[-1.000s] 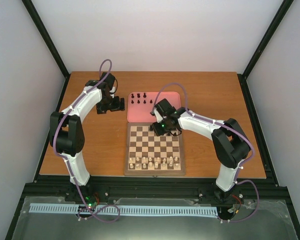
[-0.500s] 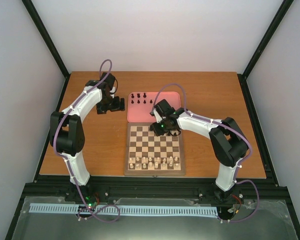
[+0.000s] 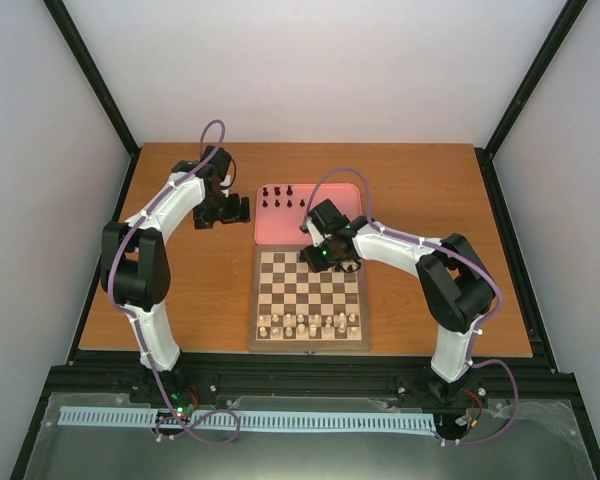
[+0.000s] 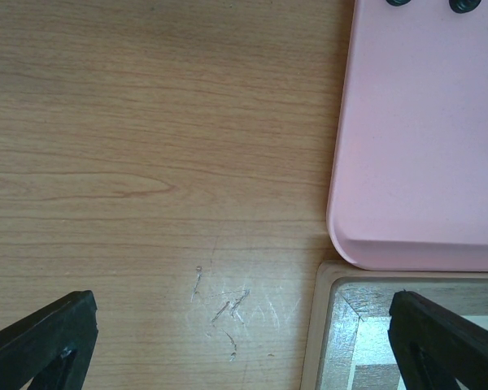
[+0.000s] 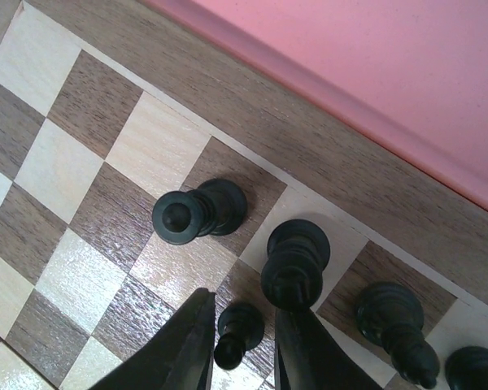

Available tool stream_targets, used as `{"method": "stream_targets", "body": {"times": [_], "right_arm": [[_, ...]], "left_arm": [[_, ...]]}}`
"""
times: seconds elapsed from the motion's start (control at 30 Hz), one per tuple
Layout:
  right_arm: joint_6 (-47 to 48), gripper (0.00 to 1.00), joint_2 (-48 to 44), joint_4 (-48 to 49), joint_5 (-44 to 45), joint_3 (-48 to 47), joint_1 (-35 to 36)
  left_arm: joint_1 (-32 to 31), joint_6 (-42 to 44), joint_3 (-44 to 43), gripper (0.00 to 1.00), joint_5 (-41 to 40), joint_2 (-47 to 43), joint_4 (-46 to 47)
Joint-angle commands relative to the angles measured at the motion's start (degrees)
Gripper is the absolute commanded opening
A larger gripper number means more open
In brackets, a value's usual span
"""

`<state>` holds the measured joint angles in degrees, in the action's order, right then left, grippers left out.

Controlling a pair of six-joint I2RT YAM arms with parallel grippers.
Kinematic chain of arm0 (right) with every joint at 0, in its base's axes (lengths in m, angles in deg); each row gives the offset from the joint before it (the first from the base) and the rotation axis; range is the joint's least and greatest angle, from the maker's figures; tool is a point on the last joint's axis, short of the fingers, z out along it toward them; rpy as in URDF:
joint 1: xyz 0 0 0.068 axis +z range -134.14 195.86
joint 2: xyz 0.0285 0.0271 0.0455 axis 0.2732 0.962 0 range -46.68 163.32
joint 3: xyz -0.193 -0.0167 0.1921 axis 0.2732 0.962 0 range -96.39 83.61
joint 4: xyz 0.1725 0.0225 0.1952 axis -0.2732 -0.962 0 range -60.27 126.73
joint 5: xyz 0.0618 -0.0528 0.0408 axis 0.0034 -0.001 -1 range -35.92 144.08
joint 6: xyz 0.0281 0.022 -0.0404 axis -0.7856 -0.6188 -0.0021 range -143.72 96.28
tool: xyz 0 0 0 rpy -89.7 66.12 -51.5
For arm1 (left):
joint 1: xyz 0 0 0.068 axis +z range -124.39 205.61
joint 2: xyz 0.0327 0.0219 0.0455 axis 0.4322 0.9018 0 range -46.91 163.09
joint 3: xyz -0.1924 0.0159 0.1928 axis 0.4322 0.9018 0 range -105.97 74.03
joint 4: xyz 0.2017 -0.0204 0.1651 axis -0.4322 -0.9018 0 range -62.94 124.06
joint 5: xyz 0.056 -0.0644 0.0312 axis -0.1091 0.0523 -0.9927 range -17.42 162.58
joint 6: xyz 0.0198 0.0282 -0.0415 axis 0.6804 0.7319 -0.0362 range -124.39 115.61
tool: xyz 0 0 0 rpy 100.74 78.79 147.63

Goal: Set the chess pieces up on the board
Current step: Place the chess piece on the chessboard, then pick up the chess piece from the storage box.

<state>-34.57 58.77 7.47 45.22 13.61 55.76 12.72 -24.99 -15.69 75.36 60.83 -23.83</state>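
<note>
The board (image 3: 310,345) lies in the middle of the table. My right gripper (image 3: 315,258) hovers over its far edge. In the right wrist view its fingers (image 5: 191,341) stand slightly apart on either side of a black pawn (image 5: 237,329) that stands on a dark square, with a gap showing. Taller black pieces (image 5: 294,262) stand beside it on the far row, one (image 5: 197,213) to its left. Several black pieces (image 3: 283,197) stand on the pink tray (image 3: 330,205). My left gripper (image 3: 242,208) is wide open and empty over bare table left of the tray.
Cream pieces (image 3: 310,323) fill the board's near rows. In the left wrist view (image 4: 240,325) the tray's corner (image 4: 423,146) and the board's corner (image 4: 325,325) lie at the right, with scratched wood (image 4: 228,309) below.
The right arm's elbow has shifted slightly left while its gripper stays at the board's far edge. The left arm has not moved.
</note>
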Motion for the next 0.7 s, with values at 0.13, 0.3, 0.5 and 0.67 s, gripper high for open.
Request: {"method": "stream_targets", "body": {"times": [0.13,0.3,0.5,0.67], "right_arm": [[1.01,0.24,-0.29,0.42,-0.18,-0.4,0.27],[1.42,0.28,-2.64,-1.89,-0.97,-0.82,0.27],[2.22,0.38,-8.0,-8.12,-1.26,-3.73,0.35],[2.68,0.4,-10.82,-12.56,-0.62,-8.81,0.36]], "left_arm": [[-0.04,0.44,-0.9,1.0,-0.07,0.8,0.43],[-0.04,0.35,-0.82,1.0,-0.02,0.97,0.47],[-0.04,0.38,-1.14,1.0,-0.06,0.99,0.24],[-0.03,0.34,-1.34,1.0,0.18,0.74,0.06]]}}
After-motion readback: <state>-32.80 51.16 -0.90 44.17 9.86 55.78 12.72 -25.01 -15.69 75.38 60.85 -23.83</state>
